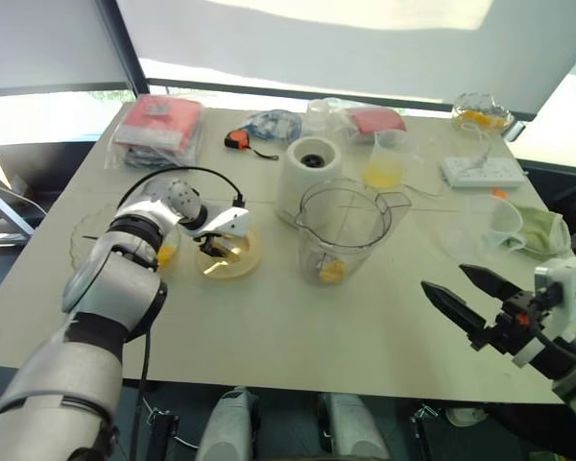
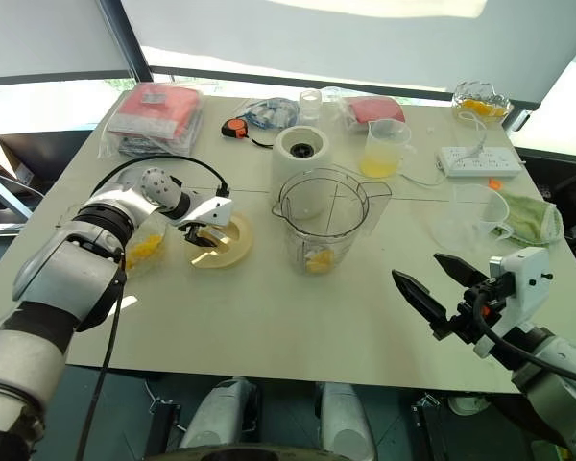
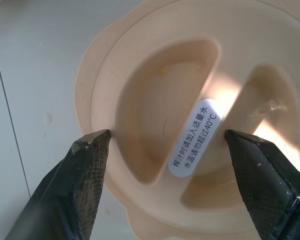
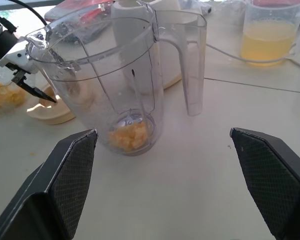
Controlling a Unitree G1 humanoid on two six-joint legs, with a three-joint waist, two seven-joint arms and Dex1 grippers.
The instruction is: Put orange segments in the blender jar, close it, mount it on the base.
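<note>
The left gripper [image 1: 214, 243] hangs open just above the tan lid [image 1: 242, 261]. The jar [image 1: 346, 223] stands mid-table, orange bits [image 1: 332, 272] at its bottom, beside the white base [image 1: 307, 175]. The right gripper [image 1: 444, 278] is open too.

Two head eyes, one camera per wrist.
Your head pair looks forward and down over the table [image 1: 269, 327], with the jar [image 1: 341, 226] near frame centre in both. Your left wrist view faces straight down, very close on the lid [image 3: 155, 100]. Your right wrist view looks low across the table, near the jar; it shares jar and lid with the head pair.
</note>
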